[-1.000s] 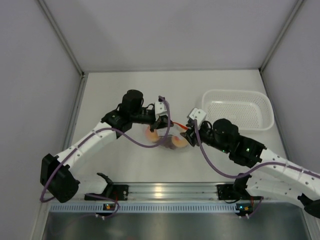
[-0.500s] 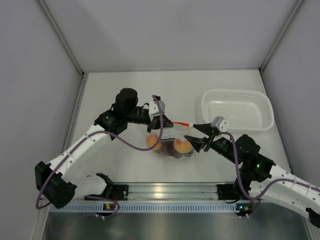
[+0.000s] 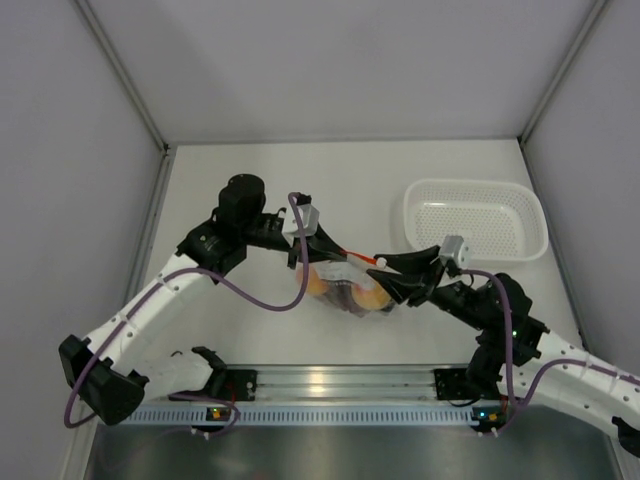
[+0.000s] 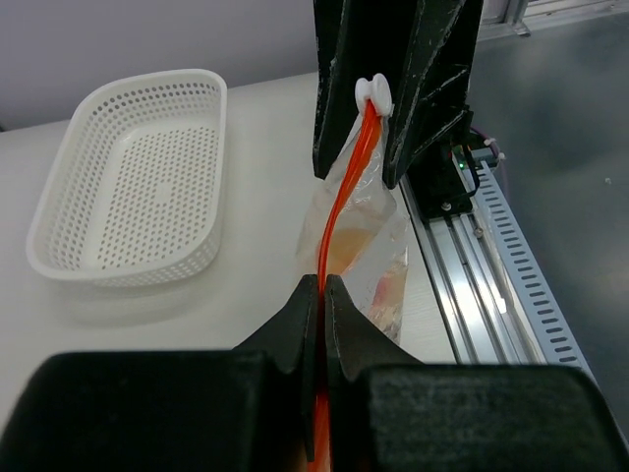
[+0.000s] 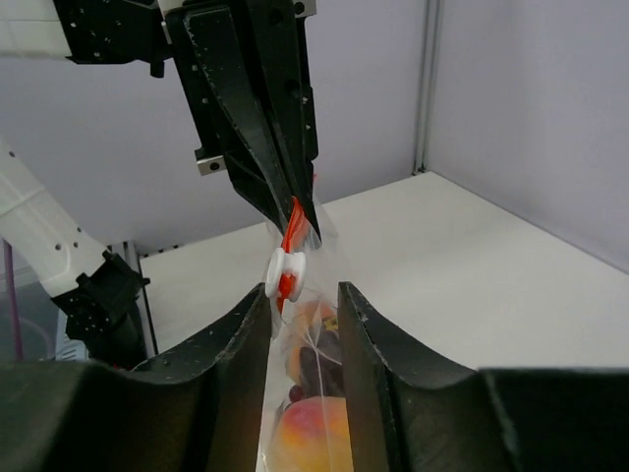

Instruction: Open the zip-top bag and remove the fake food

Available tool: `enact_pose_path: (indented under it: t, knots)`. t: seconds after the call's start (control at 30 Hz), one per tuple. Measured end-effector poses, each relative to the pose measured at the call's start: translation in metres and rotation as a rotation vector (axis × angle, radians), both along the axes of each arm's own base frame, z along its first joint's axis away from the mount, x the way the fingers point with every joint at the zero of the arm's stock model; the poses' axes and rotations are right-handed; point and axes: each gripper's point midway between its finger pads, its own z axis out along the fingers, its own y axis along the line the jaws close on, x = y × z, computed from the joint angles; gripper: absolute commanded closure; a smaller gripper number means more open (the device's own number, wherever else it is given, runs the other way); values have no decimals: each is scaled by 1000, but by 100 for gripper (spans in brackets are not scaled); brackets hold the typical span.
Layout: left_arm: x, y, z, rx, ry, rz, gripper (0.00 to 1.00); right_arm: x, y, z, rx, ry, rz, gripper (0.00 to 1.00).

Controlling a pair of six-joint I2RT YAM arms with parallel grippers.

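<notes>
The zip-top bag (image 3: 350,292) hangs between both grippers, above the table. My left gripper (image 3: 318,243) is shut on its red-orange zip strip (image 4: 339,206), pinching it at the jaw tips (image 4: 321,280). My right gripper (image 3: 385,267) faces it with its fingers a little apart, straddling the bag's top (image 5: 314,364). The white zip slider (image 5: 287,275) sits at the right gripper's tips (image 5: 303,293) and also shows in the left wrist view (image 4: 373,91). The fake food is inside the bag: two orange-red peaches (image 5: 310,433), with dark pieces between them.
A white perforated basket (image 3: 475,184) stands empty at the back right, and also shows in the left wrist view (image 4: 128,265). An aluminium rail (image 3: 330,380) runs along the near table edge. Grey walls close in the left, back and right sides.
The left gripper and the right gripper have both moved up. The bag has risen off the table and its zip strip now stretches between them.
</notes>
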Motion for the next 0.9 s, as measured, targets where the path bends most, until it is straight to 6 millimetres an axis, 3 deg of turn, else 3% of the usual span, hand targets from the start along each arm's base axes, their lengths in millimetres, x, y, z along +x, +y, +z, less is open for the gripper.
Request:
enact_pose_path:
  t: [0.23, 0.47, 0.5, 0.53, 0.7, 0.8, 0.9]
  knots:
    - [-3, 0, 2, -6, 1, -16, 100, -9, 4, 3, 5, -16, 55, 98]
    - [-3, 1, 3, -5, 1, -11, 100, -10, 5, 3, -7, -30, 60, 100]
    - [-2, 0, 2, -3, 0, -5, 98, -9, 5, 2, -19, -29, 56, 100]
    - [-1, 0, 2, -1, -1, 1, 89, -8, 5, 2, -33, -25, 51, 100]
    - [5, 1, -1, 6, -13, 28, 71, 6, 14, 1, -159, 10, 18, 100]
    - [5, 0, -2, 3, -19, 19, 53, 12, 19, -17, -253, 55, 8, 100]
    - [8, -3, -7, 11, -4, 6, 46, 14, 20, -39, -331, 98, 4, 100]
